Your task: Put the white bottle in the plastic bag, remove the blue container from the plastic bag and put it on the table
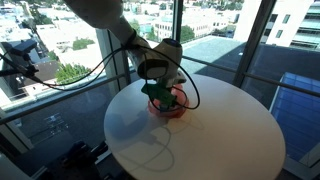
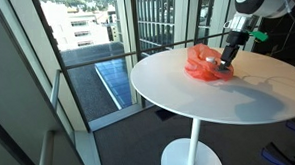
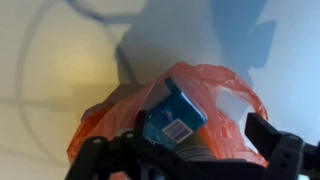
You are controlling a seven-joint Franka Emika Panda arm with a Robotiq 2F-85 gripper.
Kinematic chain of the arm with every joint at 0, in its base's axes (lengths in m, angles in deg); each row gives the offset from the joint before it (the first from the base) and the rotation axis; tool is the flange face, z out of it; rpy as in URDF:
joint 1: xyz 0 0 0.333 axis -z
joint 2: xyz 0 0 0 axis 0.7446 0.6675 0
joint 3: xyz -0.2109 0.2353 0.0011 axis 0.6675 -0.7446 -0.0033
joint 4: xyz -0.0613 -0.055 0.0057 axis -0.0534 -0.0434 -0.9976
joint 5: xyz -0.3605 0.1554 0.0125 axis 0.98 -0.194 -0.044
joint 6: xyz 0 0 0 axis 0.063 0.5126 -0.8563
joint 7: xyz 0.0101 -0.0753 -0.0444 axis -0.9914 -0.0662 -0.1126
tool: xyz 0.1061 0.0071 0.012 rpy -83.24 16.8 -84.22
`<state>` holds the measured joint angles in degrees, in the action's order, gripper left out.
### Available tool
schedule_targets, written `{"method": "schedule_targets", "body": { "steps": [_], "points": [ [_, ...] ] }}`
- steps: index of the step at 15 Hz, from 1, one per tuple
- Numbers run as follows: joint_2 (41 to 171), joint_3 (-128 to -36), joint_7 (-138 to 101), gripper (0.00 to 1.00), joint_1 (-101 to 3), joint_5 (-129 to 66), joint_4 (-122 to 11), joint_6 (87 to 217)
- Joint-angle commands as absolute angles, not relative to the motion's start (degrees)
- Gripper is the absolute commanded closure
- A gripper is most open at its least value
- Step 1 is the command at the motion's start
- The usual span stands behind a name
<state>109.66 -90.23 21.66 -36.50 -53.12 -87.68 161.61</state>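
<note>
A red-orange plastic bag [image 3: 120, 110] lies crumpled on the round white table [image 1: 230, 130]; it shows in both exterior views [image 1: 170, 108] [image 2: 200, 62]. A blue container [image 3: 172, 115] with a barcode label sits at the bag's opening. My gripper [image 3: 200, 122] hangs low over the bag [image 1: 160, 92] [image 2: 227, 57]. Its fingers are spread, one on each side of the blue container and wider than it. A pale patch [image 3: 232, 104] shows inside the bag; I cannot tell whether it is the white bottle.
The table [image 2: 218, 94] stands on a single pedestal beside tall windows. A black cable [image 1: 190, 95] loops from the arm over the tabletop near the bag. The table's edge is close behind the bag [image 2: 176, 53].
</note>
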Motion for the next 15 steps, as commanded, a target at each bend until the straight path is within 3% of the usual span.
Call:
{"method": "schedule_targets", "body": {
  "steps": [1,15],
  "points": [
    [109.47,-89.64,19.85,0.0,-36.52,-52.55,-88.0,163.41],
    [111.44,-86.38,4.19,0.0,-40.22,-40.93,-85.73,164.96]
  ]
}}
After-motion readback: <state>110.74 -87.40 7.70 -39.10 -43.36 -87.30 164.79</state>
